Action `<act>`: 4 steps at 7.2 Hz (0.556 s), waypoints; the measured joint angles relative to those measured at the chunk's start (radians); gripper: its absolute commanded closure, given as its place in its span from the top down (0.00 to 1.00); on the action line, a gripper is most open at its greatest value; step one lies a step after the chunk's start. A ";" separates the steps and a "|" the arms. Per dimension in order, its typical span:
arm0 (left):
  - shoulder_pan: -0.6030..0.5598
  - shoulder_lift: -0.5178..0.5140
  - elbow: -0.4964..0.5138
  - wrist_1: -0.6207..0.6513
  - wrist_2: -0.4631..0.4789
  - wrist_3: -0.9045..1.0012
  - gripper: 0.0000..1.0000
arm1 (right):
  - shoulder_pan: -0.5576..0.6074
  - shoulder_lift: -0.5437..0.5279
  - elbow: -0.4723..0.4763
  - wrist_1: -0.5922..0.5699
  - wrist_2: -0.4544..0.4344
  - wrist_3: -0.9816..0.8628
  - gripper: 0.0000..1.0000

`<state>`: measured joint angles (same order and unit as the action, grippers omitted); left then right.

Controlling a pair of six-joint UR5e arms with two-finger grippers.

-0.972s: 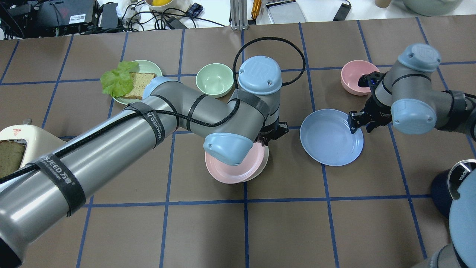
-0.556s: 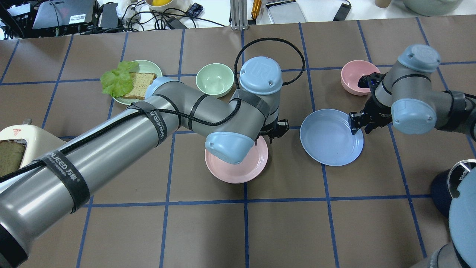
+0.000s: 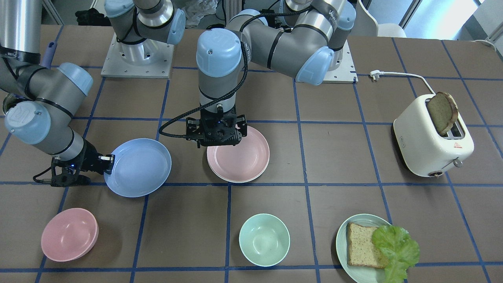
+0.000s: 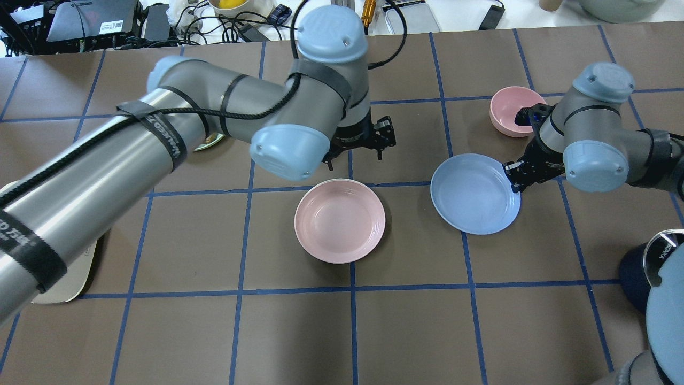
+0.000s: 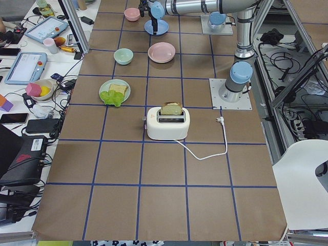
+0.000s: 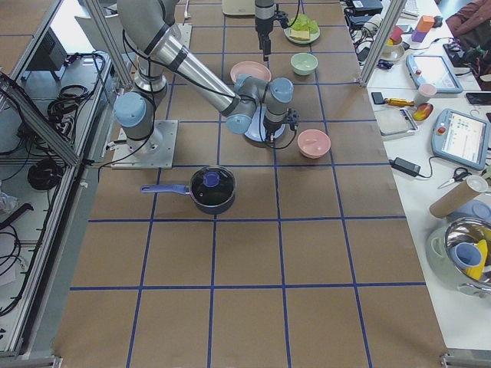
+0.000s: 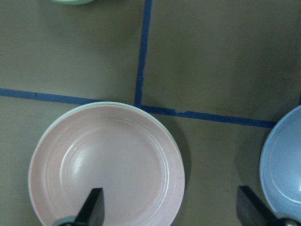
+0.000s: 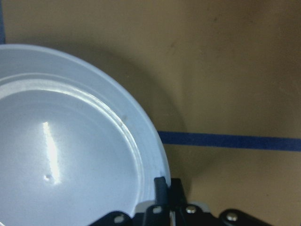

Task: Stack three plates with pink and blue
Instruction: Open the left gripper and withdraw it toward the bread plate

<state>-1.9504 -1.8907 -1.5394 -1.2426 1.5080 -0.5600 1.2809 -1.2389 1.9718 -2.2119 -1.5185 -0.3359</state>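
The pale pink plate (image 4: 340, 220) lies on the cream-white plate (image 3: 239, 181), of which only a thin rim shows under it. My left gripper (image 4: 354, 155) is open and empty, raised above the table just beyond the pink plate's far edge; the left wrist view shows the pink plate (image 7: 106, 165) below its spread fingertips (image 7: 94, 209). The light blue plate (image 4: 474, 193) sits to the right. My right gripper (image 4: 514, 174) is shut on its rim; the right wrist view shows the fingers (image 8: 162, 186) pinching the blue plate's (image 8: 61, 141) edge.
A pink bowl (image 4: 510, 109) stands just behind the right gripper. A mint bowl (image 3: 264, 239) and a mint plate (image 3: 344, 236) with bread and lettuce lie beyond the stack. A toaster (image 3: 432, 141) stands at the robot's left, a dark lidded pot (image 6: 212, 188) near its right.
My left arm has risen and drawn back off the pink plate, which now sits squarely on the cream plate. My right gripper has closed on the blue plate's rim, shifting it slightly.
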 measured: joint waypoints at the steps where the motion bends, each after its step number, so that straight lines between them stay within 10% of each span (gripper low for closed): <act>1: 0.055 0.039 0.018 -0.080 -0.003 0.075 1.00 | 0.000 -0.002 -0.002 0.002 0.001 0.000 0.00; 4: 0.214 0.184 0.024 -0.280 0.024 0.308 1.00 | 0.000 -0.005 -0.009 0.018 -0.001 -0.001 0.00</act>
<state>-1.7367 -1.7065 -1.5152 -1.5230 1.5319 -0.2520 1.2809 -1.2443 1.9633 -2.1935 -1.5192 -0.3370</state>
